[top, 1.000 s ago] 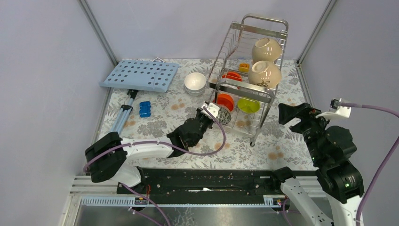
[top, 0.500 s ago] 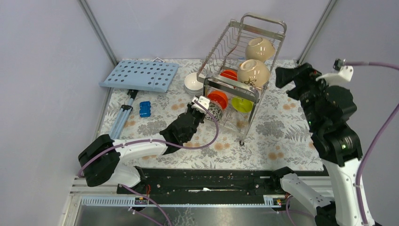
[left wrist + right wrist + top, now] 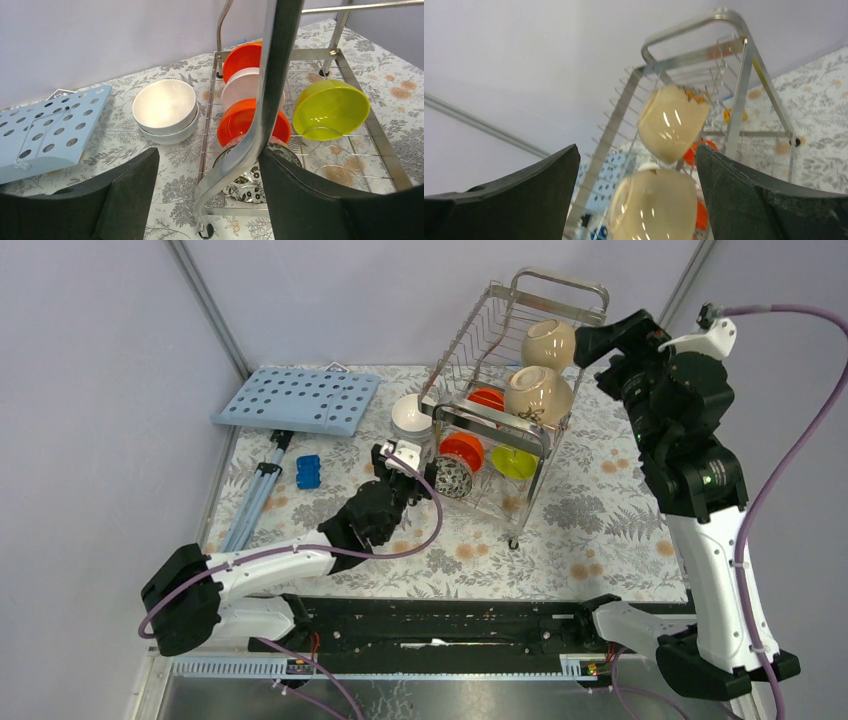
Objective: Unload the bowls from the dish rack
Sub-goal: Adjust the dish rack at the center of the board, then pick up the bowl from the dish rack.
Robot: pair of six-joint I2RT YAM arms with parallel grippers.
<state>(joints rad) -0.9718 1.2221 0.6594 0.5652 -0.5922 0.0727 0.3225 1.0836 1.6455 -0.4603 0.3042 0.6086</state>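
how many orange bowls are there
2, both in the rack, lower tier: back bowl, front bowl, a white bowl between them. Others may be hidden.

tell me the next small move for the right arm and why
Probably ease the right jaws forward until they straddle the upper cream bowl in the top tier of the dish rack, then close. The jaws stand wide open still well away from that bowl, the wrist view shows it ahead between them, and nothing is held yet.

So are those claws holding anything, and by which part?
Nothing is held. The left gripper is open, backed off from a rack post; the right gripper is open, facing the cream bowls.
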